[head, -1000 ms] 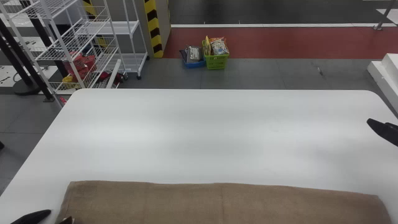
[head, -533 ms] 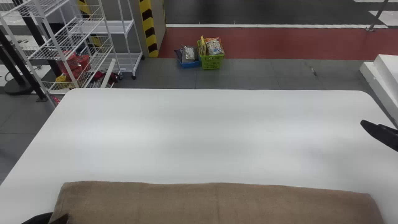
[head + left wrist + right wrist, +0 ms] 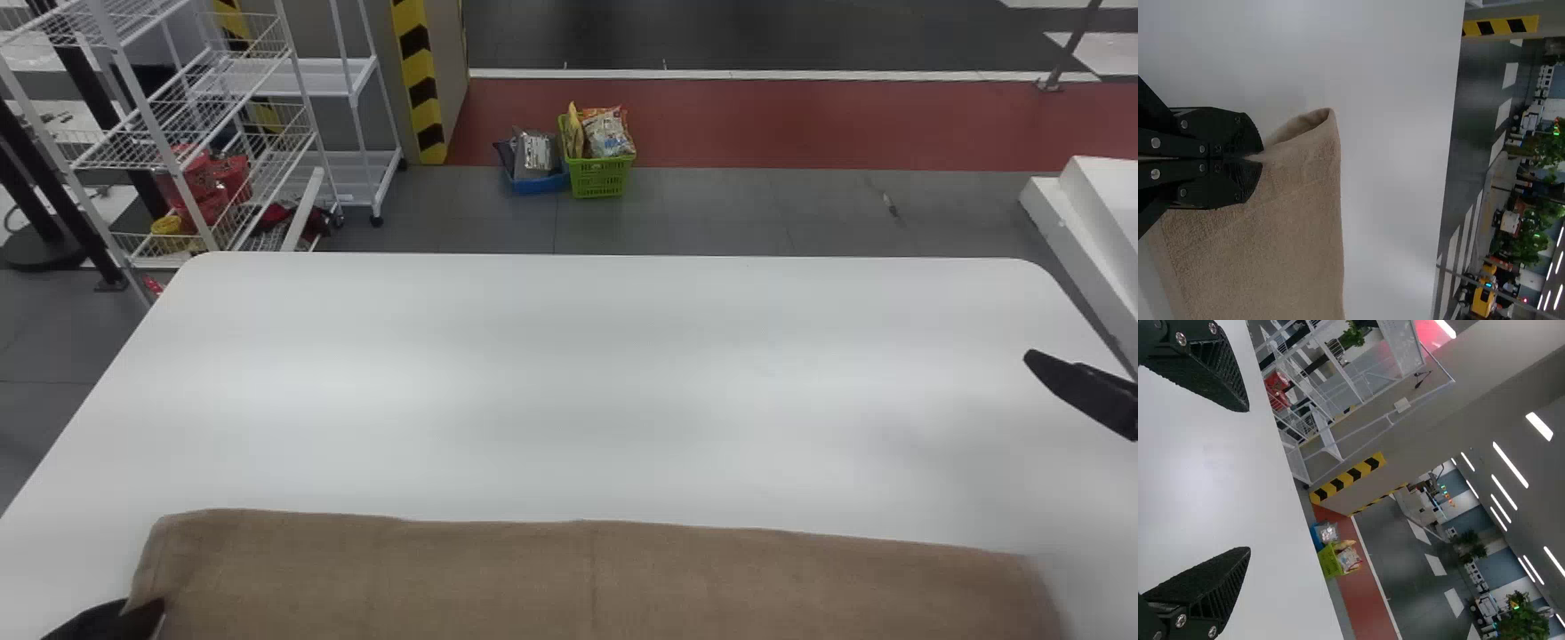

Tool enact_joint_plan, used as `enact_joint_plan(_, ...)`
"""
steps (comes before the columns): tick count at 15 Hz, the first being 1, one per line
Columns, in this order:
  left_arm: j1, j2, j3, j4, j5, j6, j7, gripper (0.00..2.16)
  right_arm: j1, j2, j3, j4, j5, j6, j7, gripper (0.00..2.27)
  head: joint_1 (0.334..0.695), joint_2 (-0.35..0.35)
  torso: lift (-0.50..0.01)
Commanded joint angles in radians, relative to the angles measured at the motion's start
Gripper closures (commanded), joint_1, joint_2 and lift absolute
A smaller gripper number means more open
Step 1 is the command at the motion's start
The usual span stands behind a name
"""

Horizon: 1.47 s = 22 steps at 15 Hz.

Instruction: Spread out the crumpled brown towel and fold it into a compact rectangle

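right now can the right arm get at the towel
Probably yes: its hand is open and nothing seems to stand between it and the towel, though it would have to come back toward the robot.

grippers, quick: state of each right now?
Left gripper: closed, pinching the brown towel near one end.
Right gripper: open, fingers wide apart, nothing between them, at the table's right side.
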Motion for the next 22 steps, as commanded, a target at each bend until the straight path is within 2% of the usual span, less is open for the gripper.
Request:
enact_joint_plan(1,-0.048,0.021,0.033,0.015,-0.014,0.001,0.002,1.88,0.003,0.002,0.0,0.0,-0.001,0.0,0.0,0.06,0.695,0.046,-0.127)
enact_joint_plan(6,-0.117,0.067,0.087,0.039,-0.054,0.023,0.006,1.88,0.012,0.007,-0.003,0.006,-0.007,-0.021,0.0,0.06,0.695,0.116,-0.127)
enact_joint_plan(10,-0.068,0.004,0.088,-0.128,-0.019,0.133,-0.014,1.88,0.019,0.016,0.003,0.01,-0.007,-0.049,-0.003,0.06,0.695,0.139,-0.127)
enact_joint_plan(13,-0.035,-0.064,0.056,-0.292,0.009,0.262,-0.043,1.88,0.026,0.022,0.025,0.009,-0.004,-0.058,-0.008,0.06,0.695,0.098,-0.127)
enact_joint_plan(18,0.024,-0.064,-0.018,-0.452,0.044,0.44,-0.055,1.88,0.047,0.024,0.074,-0.023,0.007,-0.098,-0.015,0.06,0.695,0.026,-0.127)
enact_joint_plan(22,0.073,-0.064,-0.168,-0.55,0.024,0.508,-0.02,1.88,0.045,0.024,0.101,-0.023,0.013,-0.117,-0.02,0.06,0.695,-0.033,-0.127)
